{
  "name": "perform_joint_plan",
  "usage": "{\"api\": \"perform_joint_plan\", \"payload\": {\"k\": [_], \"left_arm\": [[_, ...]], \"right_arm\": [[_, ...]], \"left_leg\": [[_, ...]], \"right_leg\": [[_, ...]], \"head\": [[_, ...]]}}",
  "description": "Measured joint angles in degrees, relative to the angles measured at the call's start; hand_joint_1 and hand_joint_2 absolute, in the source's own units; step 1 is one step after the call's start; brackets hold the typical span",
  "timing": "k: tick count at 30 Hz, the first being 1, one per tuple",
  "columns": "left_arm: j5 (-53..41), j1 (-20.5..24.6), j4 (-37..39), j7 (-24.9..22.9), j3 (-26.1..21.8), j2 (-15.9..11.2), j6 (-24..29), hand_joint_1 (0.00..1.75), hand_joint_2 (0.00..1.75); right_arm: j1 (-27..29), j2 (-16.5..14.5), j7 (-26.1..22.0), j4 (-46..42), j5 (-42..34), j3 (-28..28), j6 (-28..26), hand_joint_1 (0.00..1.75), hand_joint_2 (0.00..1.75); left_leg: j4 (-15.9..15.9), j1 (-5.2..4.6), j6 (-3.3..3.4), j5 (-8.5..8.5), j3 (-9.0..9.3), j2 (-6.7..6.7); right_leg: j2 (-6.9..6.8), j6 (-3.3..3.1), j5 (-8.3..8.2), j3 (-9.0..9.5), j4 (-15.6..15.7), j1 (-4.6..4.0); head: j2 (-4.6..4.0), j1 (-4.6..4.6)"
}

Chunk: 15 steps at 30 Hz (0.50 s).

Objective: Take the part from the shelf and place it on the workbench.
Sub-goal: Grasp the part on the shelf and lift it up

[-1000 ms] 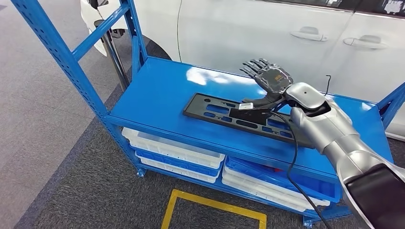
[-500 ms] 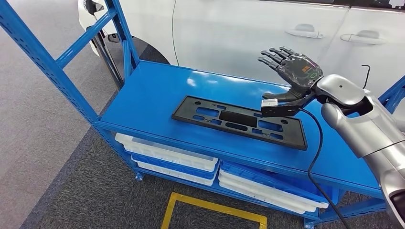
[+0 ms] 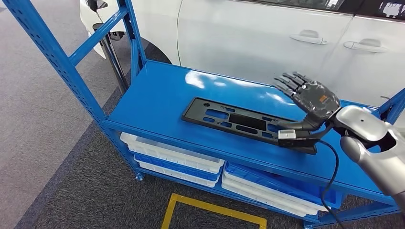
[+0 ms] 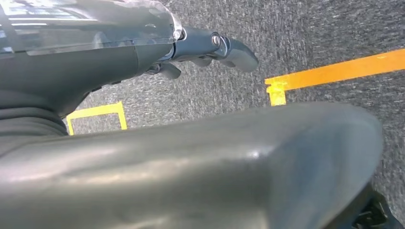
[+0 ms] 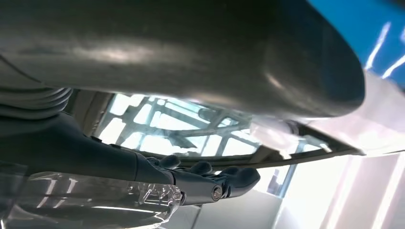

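On the top deck of the blue steel shelf (image 3: 162, 90) lies your target, the long flat black plastic plate with cut-out slots (image 3: 239, 123), flat and roughly parallel to the front edge, in front of a white car door (image 3: 248, 33). Your right hand (image 3: 310, 98) hovers over the plate's right end with its fingers spread and pointing level toward the car, thumb reaching down toward that end; it holds nothing, and whether the thumb touches the plate you cannot tell. Your left hand (image 4: 210, 45) hangs by the grey carpet floor (image 4: 305, 38) with its yellow tape marks; its fingers look loosely extended, but whether they are parted or closed cannot be told. You are at the reach-and-grasp step, nothing lifted yet. Next you likely need to bring the fingers down over the plate's end edge and close firmly, since a thin flat part offers little to catch.
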<state>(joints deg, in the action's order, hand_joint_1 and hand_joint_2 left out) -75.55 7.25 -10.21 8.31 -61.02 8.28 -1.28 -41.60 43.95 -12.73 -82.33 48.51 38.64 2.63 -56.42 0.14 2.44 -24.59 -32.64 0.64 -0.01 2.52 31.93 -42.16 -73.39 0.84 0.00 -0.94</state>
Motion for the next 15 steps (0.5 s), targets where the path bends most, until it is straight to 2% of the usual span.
{"api": "perform_joint_plan", "payload": {"k": [1,2,3,4,5,6,9,11,13,15], "left_arm": [[0.01,0.0,0.0,-0.04,0.0,0.02,-0.03,0.0,0.0],[0.02,-0.01,0.0,-0.07,0.0,0.06,-0.07,0.0,0.0],[0.03,-0.02,0.0,-0.09,0.0,0.11,-0.11,0.0,0.0],[0.04,-0.05,0.0,-0.09,0.0,0.17,-0.12,0.0,0.0],[0.05,-0.09,0.01,-0.1,0.0,0.23,-0.13,0.0,0.0],[0.05,-0.14,0.0,-0.11,0.01,0.27,-0.12,0.0,0.0],[-0.03,-0.15,0.01,-0.25,0.04,0.33,-0.2,0.0,0.0],[-0.17,0.0,0.01,-0.38,0.09,0.33,-0.41,0.0,0.0],[-0.4,0.18,0.0,-0.5,0.16,0.34,-0.67,0.0,0.0],[-0.59,0.27,0.0,-0.66,0.31,0.39,-0.88,0.0,0.0]], "right_arm": [[2.16,0.55,0.23,-1.75,0.17,-0.68,-0.55,0.0,0.0],[4.51,1.13,0.46,-3.53,0.44,-1.54,-1.37,0.0,0.0],[7.15,1.85,0.69,-5.67,0.83,-2.77,-2.47,0.0,0.0],[9.78,2.48,0.82,-7.62,1.24,-4.15,-3.55,0.0,0.0],[12.44,3.08,0.81,-9.52,1.65,-5.59,-4.42,0.0,0.0],[14.76,3.57,0.68,-11.27,1.97,-6.97,-4.92,0.0,0.0],[19.1,4.3,0.23,-14.85,2.65,-9.59,-4.33,0.0,0.0],[20.67,4.31,0.19,-16.39,3.35,-10.38,-3.52,0.0,0.0],[22.28,4.09,0.35,-17.47,4.39,-10.64,-3.31,0.0,0.0],[24.26,3.36,0.41,-18.09,5.76,-10.62,-3.38,0.0,0.0]], "left_leg": [[-0.1,0.02,-0.04,-0.11,0.02,-0.02],[-0.26,0.07,-0.11,-0.29,0.07,0.01],[-0.5,0.13,-0.26,-0.52,0.13,0.1],[-0.79,0.08,-0.5,-0.79,0.14,0.24],[-1.08,0.02,-0.79,-1.07,0.13,0.39],[-1.27,-0.07,-1.1,-1.27,0.1,0.49],[-1.36,-0.12,-1.96,-1.7,0.16,0.43],[-2.32,-0.02,-2.54,-2.6,-0.05,0.23],[-6.75,0.07,-2.88,-5.32,-1.9,0.02],[-14.44,0.11,-3.05,-8.96,-5.46,-0.13]], "right_leg": [[-0.01,0.13,-0.57,-0.12,-0.16,0.14],[-0.04,0.24,-2.18,1.07,2.21,0.31],[-0.1,0.35,-4.3,3.2,6.33,0.49],[-0.15,0.32,-5.72,5.29,10.26,0.53],[-0.12,0.12,-6.76,6.91,13.43,0.52],[-0.06,-0.16,-7.07,7.73,15.1,0.44],[0.25,-1.27,-6.95,7.82,15.46,0.36],[0.27,-1.89,-7.0,7.99,15.67,0.53],[0.13,-2.32,-6.96,8.1,15.75,0.51],[-0.04,-2.57,-6.89,8.07,15.74,0.38]], "head": [[0.0,0.0],[0.0,0.0],[0.0,0.0],[0.0,0.0],[0.0,0.0],[0.0,-0.01],[0.0,-0.01],[0.0,0.0],[0.0,0.0],[0.0,0.0]]}}
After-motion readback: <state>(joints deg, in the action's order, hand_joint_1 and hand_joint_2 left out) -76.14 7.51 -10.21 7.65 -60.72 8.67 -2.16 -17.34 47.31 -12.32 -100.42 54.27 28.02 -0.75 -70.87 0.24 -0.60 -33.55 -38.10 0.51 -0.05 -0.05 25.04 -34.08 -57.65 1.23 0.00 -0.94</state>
